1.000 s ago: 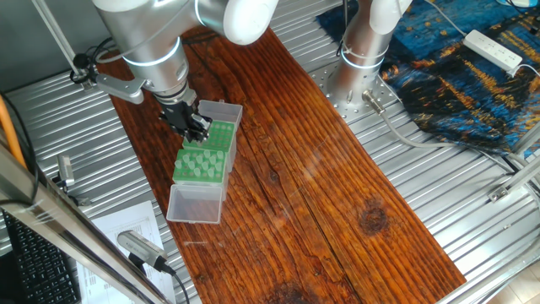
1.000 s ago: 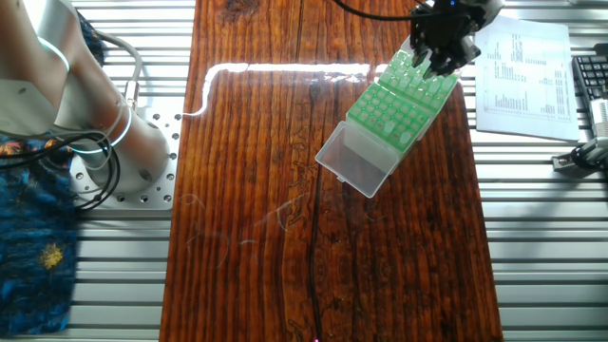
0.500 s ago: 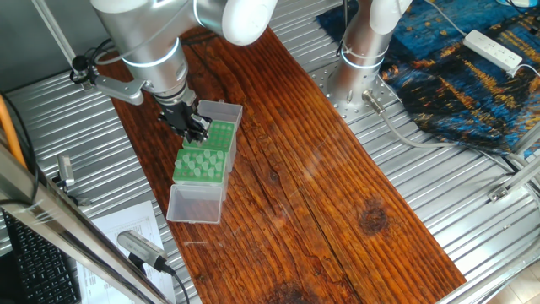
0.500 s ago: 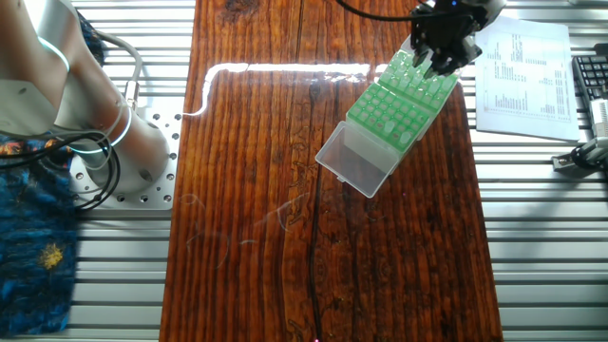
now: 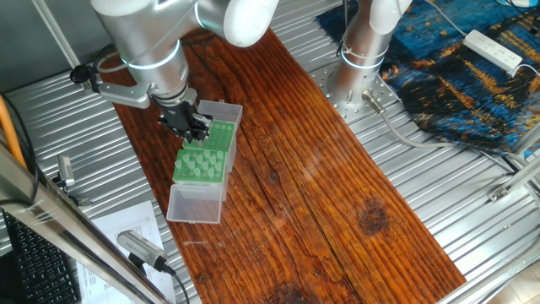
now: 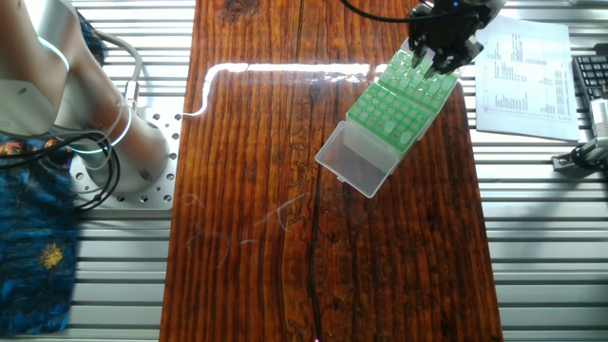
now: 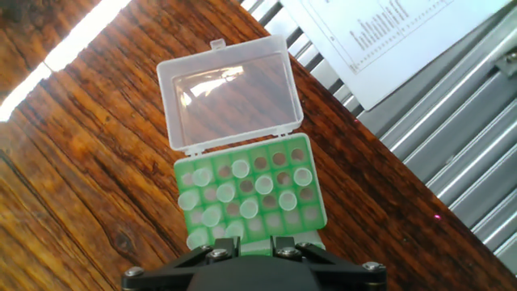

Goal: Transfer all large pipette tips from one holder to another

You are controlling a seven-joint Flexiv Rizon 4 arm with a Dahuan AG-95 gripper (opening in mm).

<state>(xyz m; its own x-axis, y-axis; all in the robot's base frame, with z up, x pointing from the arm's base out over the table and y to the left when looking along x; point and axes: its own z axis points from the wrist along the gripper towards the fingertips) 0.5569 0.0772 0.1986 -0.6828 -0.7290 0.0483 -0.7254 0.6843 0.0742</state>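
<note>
Pale translucent plastic pipette tips [image 7: 242, 190] stand in my green rack [image 5: 205, 155] near the desk's edge; the end effector [image 5: 192, 128] hovers above, grip state unclear to me.

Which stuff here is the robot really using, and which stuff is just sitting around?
Using:
pipette tips
green rack
clear lid
gripper

Just sitting around:
printed paper
power strip
blue cloth
</note>
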